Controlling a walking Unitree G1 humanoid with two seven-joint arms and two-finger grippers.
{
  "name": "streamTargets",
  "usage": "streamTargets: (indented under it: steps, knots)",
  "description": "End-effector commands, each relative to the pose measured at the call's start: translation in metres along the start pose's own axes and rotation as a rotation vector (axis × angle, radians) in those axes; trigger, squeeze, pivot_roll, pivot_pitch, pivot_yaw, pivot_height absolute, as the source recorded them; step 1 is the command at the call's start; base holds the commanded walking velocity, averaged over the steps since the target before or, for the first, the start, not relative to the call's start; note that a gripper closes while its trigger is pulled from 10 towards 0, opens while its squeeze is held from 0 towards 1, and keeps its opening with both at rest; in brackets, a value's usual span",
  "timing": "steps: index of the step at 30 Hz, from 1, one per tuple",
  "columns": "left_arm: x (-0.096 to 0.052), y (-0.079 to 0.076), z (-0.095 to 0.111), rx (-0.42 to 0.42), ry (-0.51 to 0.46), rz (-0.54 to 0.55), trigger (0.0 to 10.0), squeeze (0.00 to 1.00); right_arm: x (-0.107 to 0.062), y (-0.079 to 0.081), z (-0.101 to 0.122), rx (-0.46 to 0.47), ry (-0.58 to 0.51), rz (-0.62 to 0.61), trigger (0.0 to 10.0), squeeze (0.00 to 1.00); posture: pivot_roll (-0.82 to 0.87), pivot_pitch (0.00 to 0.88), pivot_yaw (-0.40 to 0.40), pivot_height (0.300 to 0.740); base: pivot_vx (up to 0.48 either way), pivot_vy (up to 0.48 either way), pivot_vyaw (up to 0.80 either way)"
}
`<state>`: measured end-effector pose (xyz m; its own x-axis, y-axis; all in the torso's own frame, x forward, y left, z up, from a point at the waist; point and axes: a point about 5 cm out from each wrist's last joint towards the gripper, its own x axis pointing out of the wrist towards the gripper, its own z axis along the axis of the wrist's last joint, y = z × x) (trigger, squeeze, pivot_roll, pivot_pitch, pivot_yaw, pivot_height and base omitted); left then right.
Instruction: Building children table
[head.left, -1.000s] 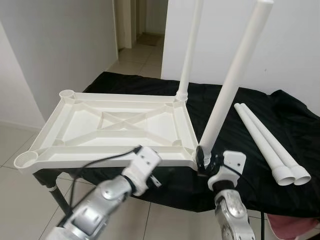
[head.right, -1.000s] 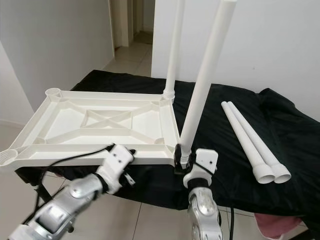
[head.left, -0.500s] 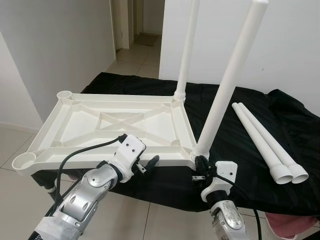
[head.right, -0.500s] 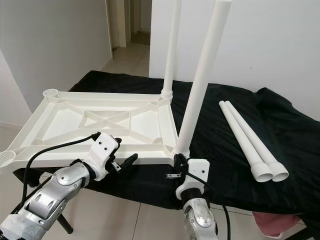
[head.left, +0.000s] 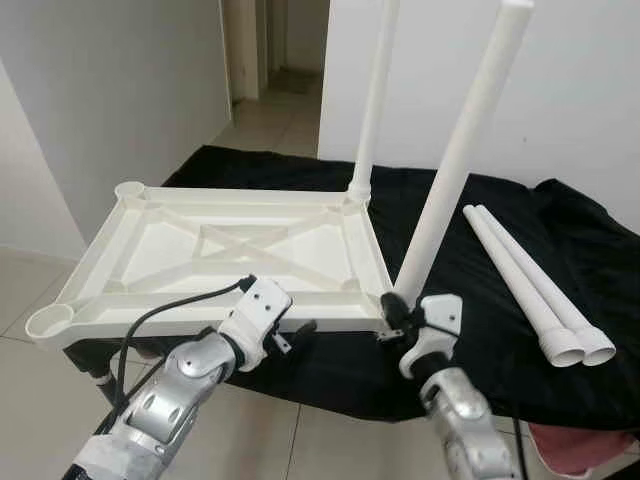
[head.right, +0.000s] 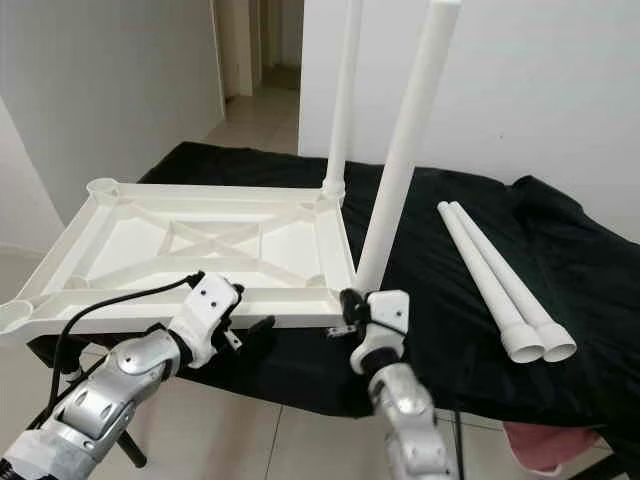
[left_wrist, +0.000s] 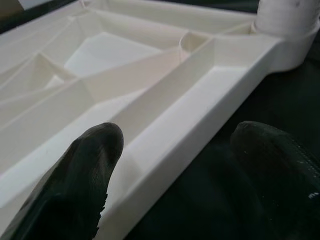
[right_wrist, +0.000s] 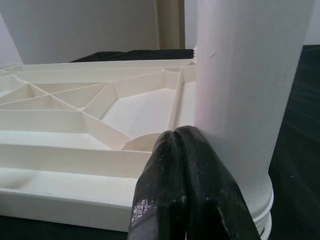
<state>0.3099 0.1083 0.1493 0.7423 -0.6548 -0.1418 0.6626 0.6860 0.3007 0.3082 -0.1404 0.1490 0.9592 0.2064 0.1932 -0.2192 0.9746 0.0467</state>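
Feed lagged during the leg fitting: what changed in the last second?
The right end effector shifted slightly at the base of the near white plastic tube leg, ending beside it, fingers shut together, not around it. The left end effector drew back, open at the near rim of the upturned white plastic tabletop. Tabletop and legs stayed put.

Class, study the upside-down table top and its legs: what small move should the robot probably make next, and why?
Probably keep the right gripper at the near standing leg's base, to go on fitting it. Two legs already stand in the table top, but the gripper is still beside the near one, its fingers shut.
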Motion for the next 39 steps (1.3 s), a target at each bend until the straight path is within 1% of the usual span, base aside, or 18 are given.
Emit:
streamTargets:
  steps: [1,2,5,8,10,14,15,16,18,20,23,26,28,30,32,35,38,39]
  knots:
    - [0.001,-0.003,-0.012,0.009,0.043,-0.043,10.0,0.00,0.001,-0.013,-0.001,-0.001,0.005,-0.052,10.0,0.00,0.00,0.079,-0.012,0.740,0.000,0.000,0.00]
    - [0.001,-0.003,-0.012,0.009,0.043,-0.043,10.0,0.00,0.001,-0.013,-0.001,-0.001,0.005,-0.052,10.0,0.00,0.00,0.079,-0.012,0.740,0.000,0.000,0.00]
    - [0.001,0.003,-0.023,0.012,0.095,-0.025,10.0,0.00,0.004,-0.020,0.001,-0.006,-0.002,-0.085,10.0,0.00,0.00,0.080,-0.006,0.740,0.000,0.000,0.00]
    - [0.001,0.004,-0.024,0.013,0.103,-0.022,10.0,0.00,0.004,-0.020,0.001,-0.004,-0.002,-0.086,10.0,0.00,0.00,0.081,-0.004,0.740,0.000,0.000,0.00]
    - [0.001,0.010,-0.031,0.019,0.130,-0.001,10.0,0.00,0.002,-0.017,-0.001,0.006,-0.002,-0.081,10.0,0.00,0.00,0.086,0.004,0.740,0.000,0.000,0.00]
    - [0.001,0.015,-0.033,0.021,0.141,0.012,10.0,0.00,0.001,-0.015,-0.002,0.013,-0.001,-0.078,10.0,0.00,0.00,0.087,0.008,0.740,0.000,0.000,0.00]
    - [0.002,0.020,-0.032,0.020,0.139,0.023,10.0,0.00,0.001,-0.015,-0.002,0.017,-0.001,-0.078,10.0,0.00,-0.01,0.091,0.017,0.740,0.000,0.000,0.00]
    - [0.002,0.020,-0.032,0.020,0.139,0.023,10.0,0.00,0.001,-0.015,-0.002,0.017,-0.001,-0.078,10.0,0.00,-0.01,0.091,0.017,0.740,0.000,0.000,0.00]
    - [0.003,0.028,-0.028,0.033,0.125,0.037,10.0,0.00,0.001,-0.014,-0.004,0.027,-0.001,-0.078,10.0,0.00,-0.01,0.093,0.023,0.740,0.000,0.000,0.00]
    - [0.005,0.035,-0.019,0.055,0.097,0.036,10.0,0.00,0.001,-0.010,-0.007,0.037,0.006,-0.065,10.0,0.00,-0.01,0.093,0.027,0.740,0.000,0.000,0.00]
    - [0.006,0.038,-0.017,0.061,0.085,0.031,10.0,0.00,0.001,-0.008,-0.008,0.040,0.008,-0.059,10.0,0.00,-0.01,0.093,0.027,0.740,0.000,0.000,0.00]
    - [0.009,0.041,-0.015,0.090,0.088,-0.001,10.0,0.00,0.000,0.001,-0.011,0.053,0.024,-0.010,10.0,0.00,-0.01,0.092,0.034,0.740,0.000,0.000,0.00]
    - [0.009,0.041,-0.016,0.100,0.093,-0.009,10.0,0.00,0.000,0.003,-0.012,0.054,0.028,0.006,10.0,0.00,-0.01,0.091,0.035,0.740,0.000,0.000,0.00]
    - [0.011,0.041,-0.020,0.096,0.127,-0.035,10.0,0.00,-0.001,0.004,-0.014,0.043,0.044,0.031,10.0,0.00,-0.01,0.091,0.037,0.740,0.000,0.000,0.00]
    - [0.011,0.041,-0.021,0.097,0.139,-0.051,10.0,0.00,-0.001,0.004,-0.015,0.041,0.049,0.037,10.0,0.00,-0.02,0.091,0.040,0.740,0.000,0.000,0.00]
    - [0.013,0.040,-0.025,0.071,0.167,-0.094,10.0,0.00,-0.001,0.001,-0.015,0.026,0.056,0.042,10.0,0.00,-0.02,0.090,0.043,0.740,0.000,0.000,0.00]
    - [0.014,0.040,-0.030,0.025,0.201,-0.138,10.0,0.00,0.001,-0.002,-0.015,0.018,0.057,0.041,10.0,0.00,-0.02,0.089,0.042,0.740,0.000,0.000,0.00]
    - [0.015,0.041,-0.031,-0.004,0.206,-0.143,10.0,0.00,0.001,-0.002,-0.015,0.016,0.058,0.044,10.0,0.00,-0.02,0.086,0.043,0.740,0.000,0.000,0.00]
